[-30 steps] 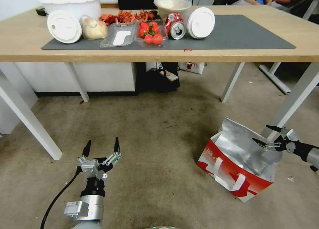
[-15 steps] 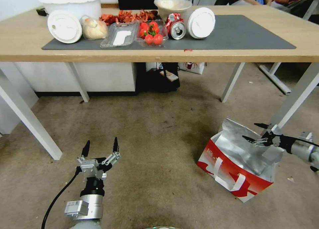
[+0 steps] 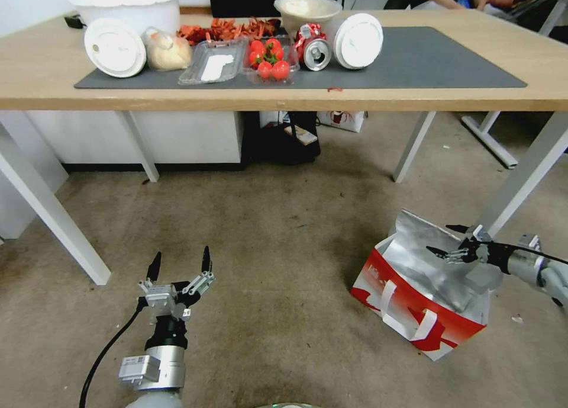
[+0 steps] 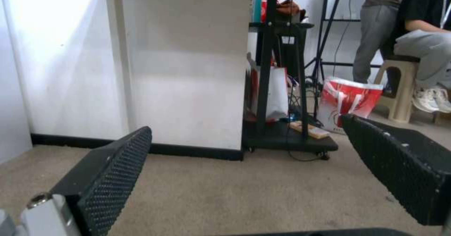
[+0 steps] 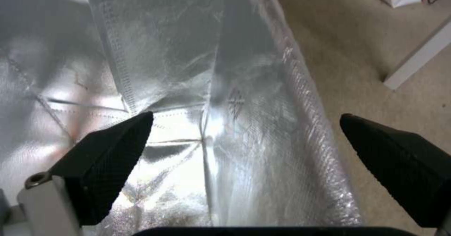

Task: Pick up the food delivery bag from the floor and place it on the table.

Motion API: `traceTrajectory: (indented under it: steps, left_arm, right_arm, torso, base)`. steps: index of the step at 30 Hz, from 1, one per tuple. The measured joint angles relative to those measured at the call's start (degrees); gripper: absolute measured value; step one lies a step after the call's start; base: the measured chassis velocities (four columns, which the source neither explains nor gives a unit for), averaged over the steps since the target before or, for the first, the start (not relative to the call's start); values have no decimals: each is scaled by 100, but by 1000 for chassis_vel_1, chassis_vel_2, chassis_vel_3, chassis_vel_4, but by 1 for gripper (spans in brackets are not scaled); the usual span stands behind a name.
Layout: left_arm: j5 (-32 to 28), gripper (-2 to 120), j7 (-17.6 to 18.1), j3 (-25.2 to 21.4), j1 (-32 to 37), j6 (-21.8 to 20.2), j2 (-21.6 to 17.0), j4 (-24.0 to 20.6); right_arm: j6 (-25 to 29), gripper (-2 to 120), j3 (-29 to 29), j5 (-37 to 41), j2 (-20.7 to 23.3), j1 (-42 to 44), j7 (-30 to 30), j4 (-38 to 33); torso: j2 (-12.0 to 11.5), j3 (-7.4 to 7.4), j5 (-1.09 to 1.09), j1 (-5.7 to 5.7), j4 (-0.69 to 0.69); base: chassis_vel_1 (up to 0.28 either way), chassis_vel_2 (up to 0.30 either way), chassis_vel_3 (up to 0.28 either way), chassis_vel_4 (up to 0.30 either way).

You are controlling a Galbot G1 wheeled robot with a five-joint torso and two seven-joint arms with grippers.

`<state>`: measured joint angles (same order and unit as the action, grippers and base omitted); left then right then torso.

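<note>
Right gripper (image 3: 448, 241) spread astride food delivery bag (image 3: 414, 289) foil wall

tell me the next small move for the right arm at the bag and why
Probably ease the right tool a little further forward, then close. Its jaws are open and straddle the foil back wall of the bag, one inside and one outside, as the right wrist view shows. The bag sits on the floor. The left tool hangs open, apart from it.

No legible text anywhere.
</note>
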<state>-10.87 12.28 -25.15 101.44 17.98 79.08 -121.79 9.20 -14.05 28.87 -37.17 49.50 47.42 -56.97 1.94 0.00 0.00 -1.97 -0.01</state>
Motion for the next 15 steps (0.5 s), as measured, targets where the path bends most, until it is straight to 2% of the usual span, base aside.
traceTrajectory:
  steps: [4, 7, 10, 11, 14, 15]
  left_arm:
    - [7, 100, 10, -7, 2, -5, 7, 10]
    - [10, 100, 13, -5, -8, -9, 10, 16]
    - [13, 100, 35, -4, -11, -10, 3, 18]
    - [13, 100, 35, -4, -11, -10, 3, 18]
    - [15, 100, 60, -9, -15, -7, -5, 21]
    - [15, 100, 60, -9, -15, -7, -5, 21]
  right_arm:
    - [16, 100, 5, -34, -86, -38, -12, 119]
    - [13, 94, 16, -34, -92, -54, -4, 148]
    - [0, 79, 15, -28, -97, -54, 33, 167]
    - [0, 79, 15, -28, -97, -54, 33, 167]
    - [-11, 65, -4, -4, -90, -26, 48, 161]
    - [-11, 65, -4, -4, -90, -26, 48, 161]
  torso:
    - [0, 0, -1, 0, 0]
    - [0, 0, 0, 0, 0]
    - [1, 0, 0, 0, 0]
    - [1, 0, 0, 0, 0]
    - [1, 0, 0, 0, 0]
    - [1, 0, 0, 0, 0]
  base:
    - [0, 0, 0, 0]
    - [0, 0, 0, 0]
    - [0, 0, 0, 0]
    - [0, 0, 0, 0]
    - [0, 0, 0, 0]
    - [0, 0, 0, 0]
